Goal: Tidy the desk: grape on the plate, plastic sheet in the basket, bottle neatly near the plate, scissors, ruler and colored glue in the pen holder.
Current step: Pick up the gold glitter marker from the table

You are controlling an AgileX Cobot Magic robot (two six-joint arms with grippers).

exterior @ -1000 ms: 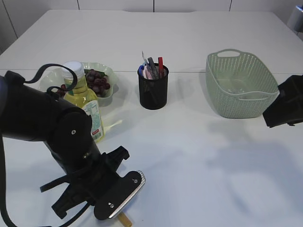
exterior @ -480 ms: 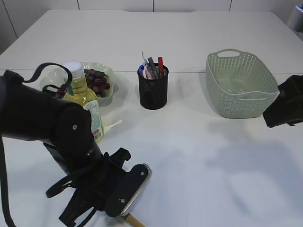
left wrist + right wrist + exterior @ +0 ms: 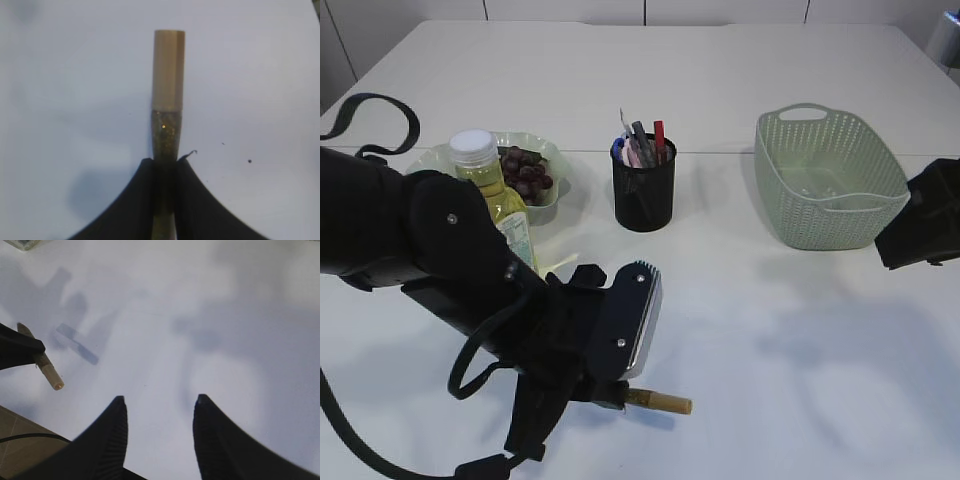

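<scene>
The left gripper (image 3: 165, 175) holds a glitter glue tube (image 3: 167, 100) above the white table (image 3: 770, 350), jaws clamped tight on its lower body, the tan cap pointing away from the arm. In the exterior view the tube (image 3: 660, 402) juts out roughly level near the table's front edge. Behind it, grapes (image 3: 525, 170) lie on the plate (image 3: 548, 150), the bottle (image 3: 495, 205) stands upright just beside the plate, and the pen holder (image 3: 643, 185) holds several items. The basket (image 3: 830, 180) sits to the right. The right gripper (image 3: 160, 415) hovers over bare table, jaws apart and holding nothing.
</scene>
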